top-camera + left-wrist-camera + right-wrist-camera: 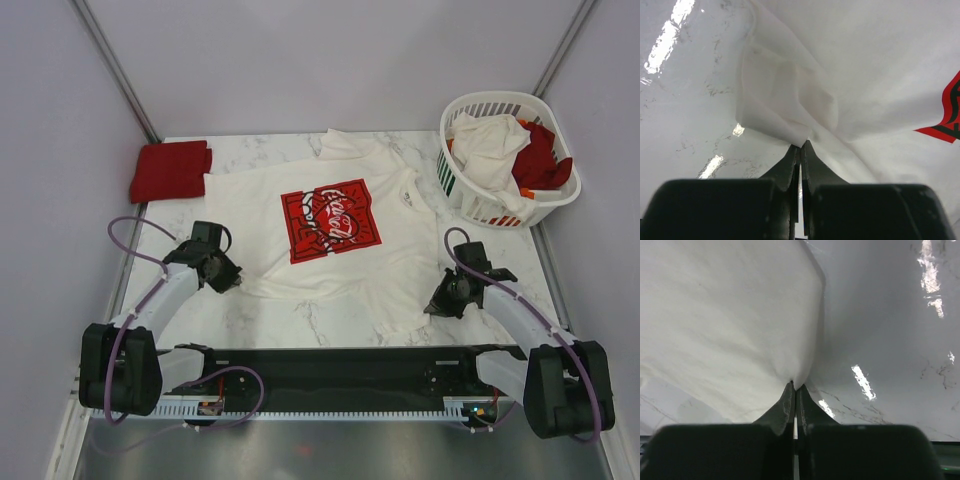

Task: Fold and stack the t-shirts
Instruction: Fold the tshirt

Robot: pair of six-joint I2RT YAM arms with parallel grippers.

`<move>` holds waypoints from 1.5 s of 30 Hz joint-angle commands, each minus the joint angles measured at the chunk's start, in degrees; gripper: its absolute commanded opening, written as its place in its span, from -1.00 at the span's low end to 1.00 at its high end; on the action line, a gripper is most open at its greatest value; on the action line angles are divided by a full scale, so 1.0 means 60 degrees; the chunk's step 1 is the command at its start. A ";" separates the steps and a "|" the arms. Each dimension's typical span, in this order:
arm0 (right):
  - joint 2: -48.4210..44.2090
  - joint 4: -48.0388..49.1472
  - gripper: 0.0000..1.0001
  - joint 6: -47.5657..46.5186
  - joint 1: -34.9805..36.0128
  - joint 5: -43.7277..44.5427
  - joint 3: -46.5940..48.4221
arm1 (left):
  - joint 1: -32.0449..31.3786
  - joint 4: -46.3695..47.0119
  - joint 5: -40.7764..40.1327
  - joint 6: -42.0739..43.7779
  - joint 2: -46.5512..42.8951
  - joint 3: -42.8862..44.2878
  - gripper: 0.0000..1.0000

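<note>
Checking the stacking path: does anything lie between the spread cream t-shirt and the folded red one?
Nothing visible. The cream t-shirt lies right beside the folded red t-shirt; the laundry basket stands on the opposite side.

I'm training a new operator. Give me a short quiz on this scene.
1. True or false: the left gripper and the right gripper are each shut on the printed t-shirt.
2. Where does the folded red t-shirt lie? A on the printed t-shirt; B at the far left of the table; C at the near right edge.
3. Fill in: the basket stands at the table's far ___ corner.
Key: 1 true; 2 B; 3 right.
</note>
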 commanded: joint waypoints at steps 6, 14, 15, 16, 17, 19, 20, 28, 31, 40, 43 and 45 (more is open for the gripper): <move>-0.1135 -0.1313 -1.00 0.0056 -0.0033 0.0124 0.3289 | 0.0069 -0.1698 0.0753 0.0616 -0.1769 0.1667 -0.95; -0.2030 -0.2237 -1.00 0.0041 -0.0106 0.0724 0.5094 | 0.0083 -0.3048 0.0578 0.0969 -0.2827 0.2375 -0.95; -0.2248 -0.2311 -1.00 0.0041 -0.0121 0.0783 0.5079 | 0.0083 -0.3150 0.0578 0.0983 -0.2871 0.2229 -0.95; -0.2366 -0.2413 -1.00 0.0056 -0.0107 0.0842 0.5079 | 0.0069 -0.3238 0.0592 0.0954 -0.3060 0.2141 -0.95; -0.2455 -0.2733 -1.00 0.0099 -0.0106 0.1017 0.5152 | 0.0069 -0.3282 0.0621 0.0925 -0.3178 0.2038 -0.95; -0.2718 -0.3028 -1.00 0.0187 -0.0092 0.1222 0.5269 | 0.0083 -0.3443 0.0665 0.0793 -0.3529 0.1774 -0.95; -0.2835 -0.3247 -1.00 0.0217 -0.0063 0.1354 0.5473 | 0.0083 -0.3546 0.0636 0.0764 -0.3893 0.1730 -0.95; -0.4386 -0.3295 -1.00 0.0290 -0.0004 0.1840 0.5040 | 0.0098 -0.4425 0.1425 0.0456 -0.4834 0.1336 -0.95; -0.5602 -0.3117 -1.00 0.0715 -0.0004 0.1141 0.3252 | 0.0069 -0.4440 0.2025 0.0368 -0.5127 0.0779 -0.95; -0.5475 -0.3001 -1.00 0.0056 0.0098 0.0168 0.3509 | 0.0083 -0.4850 0.2058 0.0676 -0.5319 0.0367 -0.92; -0.4159 -0.2211 -1.00 -0.0280 0.0099 -0.0240 0.3980 | 0.0083 -0.4485 0.1925 0.0851 -0.4763 0.0645 -0.90; -0.2593 -0.1333 -1.00 -0.0601 0.0157 -0.0969 0.4039 | 0.0083 -0.4076 0.2114 0.1085 -0.4090 0.0923 -0.86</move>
